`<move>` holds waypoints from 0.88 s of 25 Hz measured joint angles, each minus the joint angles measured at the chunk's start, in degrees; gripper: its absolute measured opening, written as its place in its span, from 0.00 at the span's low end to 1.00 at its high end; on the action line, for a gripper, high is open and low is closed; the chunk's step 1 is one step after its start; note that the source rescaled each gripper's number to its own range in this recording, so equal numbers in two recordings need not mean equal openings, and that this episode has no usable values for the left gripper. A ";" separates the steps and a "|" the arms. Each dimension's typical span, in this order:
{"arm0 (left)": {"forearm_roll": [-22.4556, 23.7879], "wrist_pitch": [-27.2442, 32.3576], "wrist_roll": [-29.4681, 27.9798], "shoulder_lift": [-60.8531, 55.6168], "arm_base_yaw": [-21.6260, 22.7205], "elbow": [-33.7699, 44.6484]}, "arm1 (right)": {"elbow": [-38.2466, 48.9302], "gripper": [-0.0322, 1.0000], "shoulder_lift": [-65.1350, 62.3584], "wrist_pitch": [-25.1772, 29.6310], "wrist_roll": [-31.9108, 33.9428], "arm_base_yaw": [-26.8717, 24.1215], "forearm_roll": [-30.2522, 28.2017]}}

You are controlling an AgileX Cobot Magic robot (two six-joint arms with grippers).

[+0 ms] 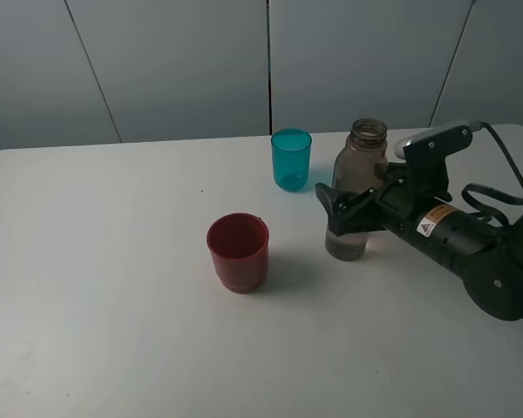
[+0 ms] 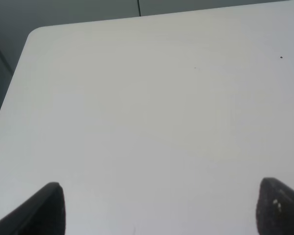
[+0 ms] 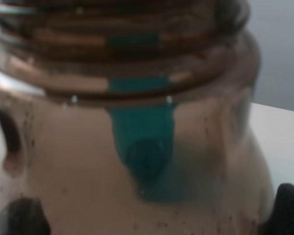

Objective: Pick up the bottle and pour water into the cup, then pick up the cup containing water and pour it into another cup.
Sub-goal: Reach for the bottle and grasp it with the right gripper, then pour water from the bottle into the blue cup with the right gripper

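The smoky-brown bottle (image 1: pixel 359 187) stands upright on the white table (image 1: pixel 113 287), right of centre, its capless neck up. My right gripper (image 1: pixel 344 202) reaches in from the right and is open around the bottle's middle, one finger in front of it. In the right wrist view the bottle (image 3: pixel 88 147) fills the frame between the fingertips (image 3: pixel 289 210), and the teal cup (image 3: pixel 142 132) shows through it. The teal cup (image 1: pixel 291 159) stands behind and left of the bottle. The red cup (image 1: pixel 238 252) stands left of the bottle, nearer the front. My left gripper (image 2: pixel 159 208) is open and empty over bare table.
The table's back edge (image 1: pixel 157 144) runs in front of a grey panelled wall. The left wrist view shows the table's rounded corner (image 2: pixel 36 34). A black cable (image 1: pixel 497 196) loops beside the right arm.
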 joint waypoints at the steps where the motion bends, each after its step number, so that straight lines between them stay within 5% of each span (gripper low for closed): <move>1: 0.00 0.00 0.00 0.00 0.00 0.00 | -0.34 1.00 0.11 0.00 0.00 0.00 -0.13; 6: 0.00 0.00 0.00 0.00 0.00 0.00 | -1.17 0.99 0.13 0.00 1.19 0.00 -1.38; 7: 0.00 0.00 0.00 0.00 0.00 0.00 | -1.17 0.88 0.13 0.00 1.31 0.00 -1.22; 10: 0.00 0.00 0.00 0.00 0.00 0.00 | -1.17 0.03 0.13 0.00 1.82 0.00 0.13; 22: 0.00 0.00 0.00 0.00 0.00 0.00 | -1.17 0.03 0.13 0.00 2.06 0.00 0.47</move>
